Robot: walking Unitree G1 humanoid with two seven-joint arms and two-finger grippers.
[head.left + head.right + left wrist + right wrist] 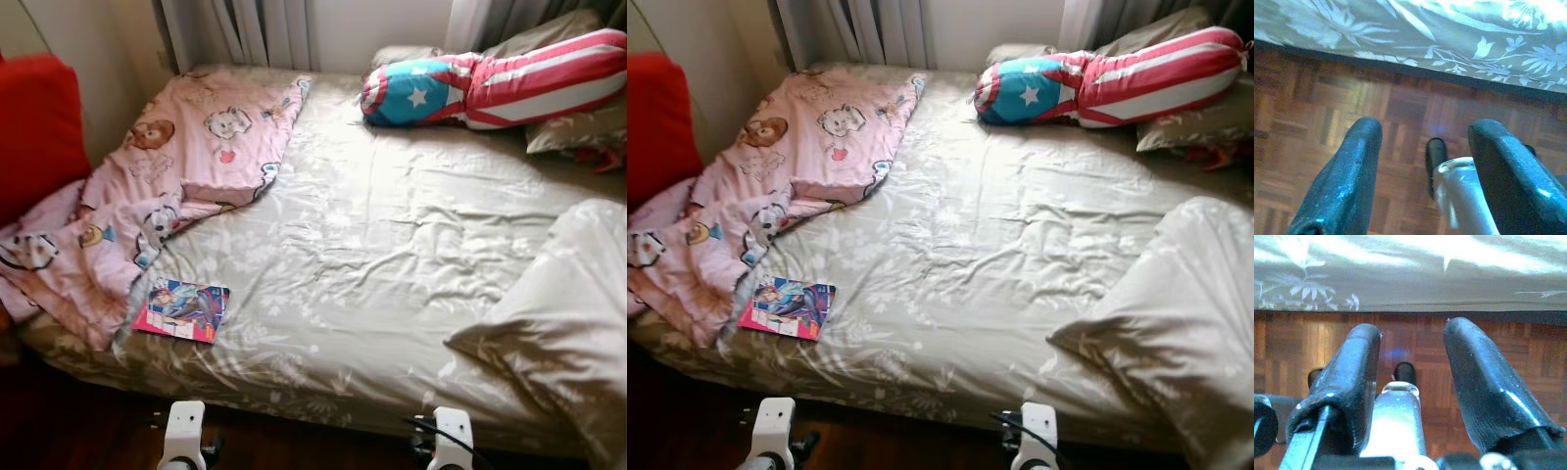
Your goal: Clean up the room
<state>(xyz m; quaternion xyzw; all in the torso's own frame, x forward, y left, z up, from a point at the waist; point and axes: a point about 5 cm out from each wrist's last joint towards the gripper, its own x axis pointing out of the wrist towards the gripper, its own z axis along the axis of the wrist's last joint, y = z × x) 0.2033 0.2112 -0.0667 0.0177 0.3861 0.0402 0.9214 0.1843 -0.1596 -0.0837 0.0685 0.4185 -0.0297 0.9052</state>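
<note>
Both grippers, left gripper [1422,171] and right gripper [1410,387], are hanging spread and empty over parquet, approaching; next is probably reaching the pink glossy magazine [182,310] lying lower left on the floral beige bed [392,255].

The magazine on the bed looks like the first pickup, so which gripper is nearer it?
Left. The left gripper hangs below the bed edge almost under the magazine; the right gripper hangs farther along to the right.

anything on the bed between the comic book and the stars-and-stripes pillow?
Nothing loose: only bare, wrinkled floral bedspread lies between the comic book and the stars-and-stripes pillow, as the left eye view shows.
</note>
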